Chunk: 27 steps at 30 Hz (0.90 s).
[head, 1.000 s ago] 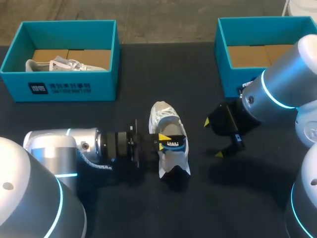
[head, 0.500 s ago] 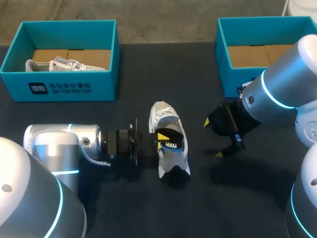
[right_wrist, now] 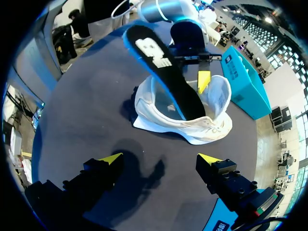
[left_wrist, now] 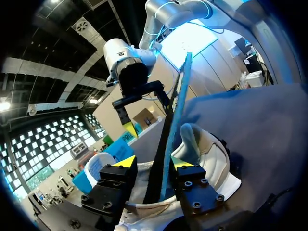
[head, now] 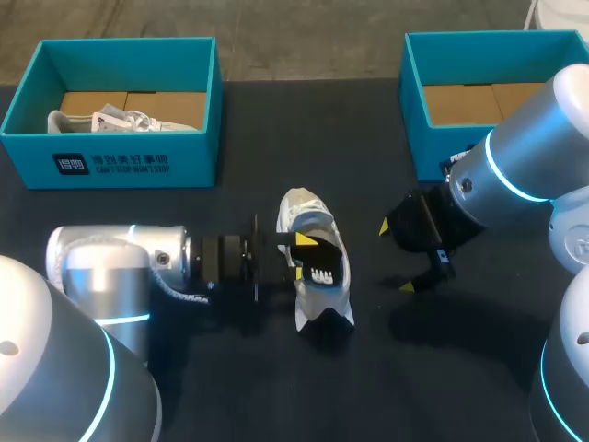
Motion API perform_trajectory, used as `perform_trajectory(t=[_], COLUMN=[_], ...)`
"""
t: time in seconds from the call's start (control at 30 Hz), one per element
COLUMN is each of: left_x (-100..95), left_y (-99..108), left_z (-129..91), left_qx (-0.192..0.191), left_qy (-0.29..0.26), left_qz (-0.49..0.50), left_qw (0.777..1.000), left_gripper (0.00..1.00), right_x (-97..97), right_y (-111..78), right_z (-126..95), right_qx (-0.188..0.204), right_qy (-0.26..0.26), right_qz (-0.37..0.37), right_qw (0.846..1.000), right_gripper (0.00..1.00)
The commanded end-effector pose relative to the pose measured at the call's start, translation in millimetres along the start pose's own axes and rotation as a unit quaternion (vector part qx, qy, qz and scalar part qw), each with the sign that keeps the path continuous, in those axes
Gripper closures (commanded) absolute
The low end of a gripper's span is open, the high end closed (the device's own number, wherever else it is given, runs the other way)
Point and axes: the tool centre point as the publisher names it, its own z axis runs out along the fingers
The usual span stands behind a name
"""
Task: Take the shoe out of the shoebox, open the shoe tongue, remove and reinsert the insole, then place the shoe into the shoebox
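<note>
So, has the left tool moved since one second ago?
Yes, slightly. In the head view the left tool has shifted a little toward the far side, nearer the left shoebox, while the shoe stays put.

- We see the shoe (head: pixel 311 293), white with pale grey panels, standing on its sole on the dark table, its mouth spread wide and facing up.
- The insole (right_wrist: pixel 166 77) is black on its flat face with a white printed patch and a teal-blue edge. One end sits down inside the shoe's mouth, and the rest rises out of the shoe at a slant.
- One shoebox (head: pixel 120 158) is teal and lidless, with a brown cardboard floor. It stands well apart from the shoe, beyond it and to its left. We count a second white shoe (head: pixel 115 120) lying inside.
- A second teal shoebox (head: pixel 414 69), also open, stands beyond the shoe to its right, showing us only its brown floor.
</note>
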Motion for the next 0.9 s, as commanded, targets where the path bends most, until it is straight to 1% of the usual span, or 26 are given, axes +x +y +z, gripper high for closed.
perform_trajectory(t=[0.03,0.1,0.17,0.2,0.27,0.33,0.37,0.4,0.43,0.47,0.5,0.6,0.9], left_x=[2.9,3.7,5.5,6.2,8.8,10.4,11.6,12.5,13.0,13.7,14.4,17.0,16.0], left_y=[-13.3,-15.1,-17.3,-17.8,-19.6,-19.1,-17.7,-16.5,-15.9,-14.9,-13.9,-9.9,-3.3], left_z=[-5.7,-5.5,-4.2,-3.6,-0.8,1.4,3.2,4.5,5.3,6.4,7.5,8.5,5.7], left_qx=[-0.003,-0.001,0.002,0.003,0.005,0.005,0.006,0.006,0.005,0.004,0.002,-0.013,-0.013], left_qy=[-0.005,-0.005,-0.005,-0.004,0.0,0.004,0.005,0.008,0.011,0.013,0.016,0.03,0.021], left_qz=[0.004,0.004,0.004,0.004,0.005,0.006,0.006,0.005,0.005,0.007,0.008,0.019,0.018], left_qw=[1.0,1.0,1.0,1.0,1.0,1.0,1.0,1.0,1.0,1.0,1.0,0.999,1.0], left_gripper=[0.55,0.56,0.62,0.62,0.65,0.65,0.67,0.76,0.83,0.97,1.0,1.0,1.0], right_x=[1.0,1.0,1.0,1.0,1.0,1.0,1.0,1.0,1.0,1.0,1.0,1.0,1.0], right_y=[0.5,0.5,0.5,0.5,0.5,0.5,0.5,0.5,0.5,0.5,0.5,0.5,0.5], right_z=[0.0,0.0,0.0,0.0,0.0,0.0,0.0,0.0,0.0,0.0,0.0,0.0,0.0], right_qx=[0.001,0.001,0.001,0.001,0.001,0.001,0.001,0.001,0.001,0.001,0.001,0.001,0.001], right_qy=[-0.001,-0.001,-0.001,-0.001,-0.001,-0.001,-0.001,-0.001,-0.001,-0.001,-0.001,-0.001,-0.001], right_qz=[0.0,0.0,0.0,0.0,0.0,0.0,0.0,0.0,0.0,0.0,0.0,0.0,0.0], right_qw=[1.0,1.0,1.0,1.0,1.0,1.0,1.0,1.0,1.0,1.0,1.0,1.0,1.0], right_gripper=[0.0,0.0,0.0,0.0,0.0,0.0,0.0,0.0,0.0,0.0,0.0,0.0,0.0])
